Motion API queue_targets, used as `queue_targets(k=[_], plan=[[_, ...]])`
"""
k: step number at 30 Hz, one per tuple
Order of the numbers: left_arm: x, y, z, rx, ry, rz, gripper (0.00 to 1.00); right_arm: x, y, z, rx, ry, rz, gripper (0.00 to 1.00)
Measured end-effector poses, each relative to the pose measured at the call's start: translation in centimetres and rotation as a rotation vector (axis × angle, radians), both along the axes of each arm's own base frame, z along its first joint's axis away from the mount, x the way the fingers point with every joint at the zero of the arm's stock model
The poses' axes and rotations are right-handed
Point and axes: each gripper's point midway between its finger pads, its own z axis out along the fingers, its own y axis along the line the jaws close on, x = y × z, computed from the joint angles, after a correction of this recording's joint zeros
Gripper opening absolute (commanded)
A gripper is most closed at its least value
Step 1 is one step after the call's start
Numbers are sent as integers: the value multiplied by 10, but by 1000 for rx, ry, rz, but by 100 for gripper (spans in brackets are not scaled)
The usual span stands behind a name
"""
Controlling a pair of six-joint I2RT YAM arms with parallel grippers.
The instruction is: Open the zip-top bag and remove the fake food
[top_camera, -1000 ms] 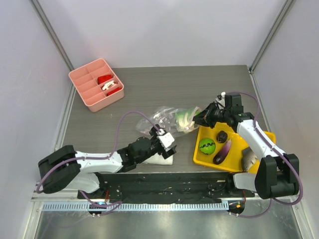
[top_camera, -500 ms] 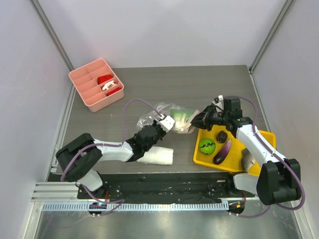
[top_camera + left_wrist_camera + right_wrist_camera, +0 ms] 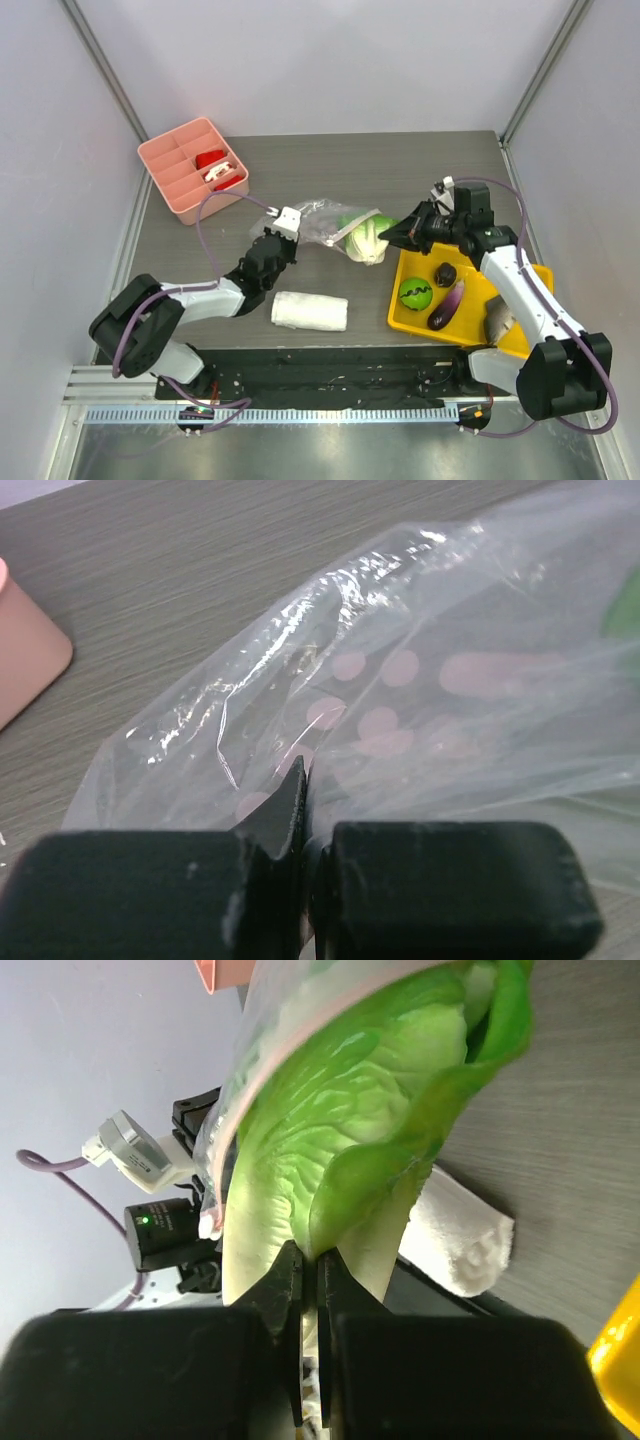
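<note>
The hands hold up the zip-top bag (image 3: 322, 222) above the grey surface at centre frame. It is clear and crinkled with pink dots, and the left hand (image 3: 287, 218) anchors its left end, pinched tight on the plastic. The pale green cabbage (image 3: 367, 238) sticks halfway out of the bag's mouth. The right hand (image 3: 393, 234) is clamped on its pale edge, apparently to draw it free.

Open table (image 3: 400, 165) lies behind the zip-top bag (image 3: 322, 222); towel (image 3: 310, 311) and yellow tray (image 3: 470, 318) crowd its near side.
</note>
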Motion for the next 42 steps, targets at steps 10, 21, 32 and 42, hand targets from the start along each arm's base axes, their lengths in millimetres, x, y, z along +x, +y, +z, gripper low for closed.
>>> queue_targets(k=[10,21,32,42], plan=[[4,7,-10,-11,68,24,0,-12,-28,7,-276,-142,25,2],[30,-7,-16,19,125,50,0,-51,-112,25,-731,-230,-226,2],[53,-25,0,-8,131,65,20,-112,-194,-36,-1065,42,-473,20],[42,-22,27,-22,123,38,100,-106,-180,-50,-1009,70,-437,100]])
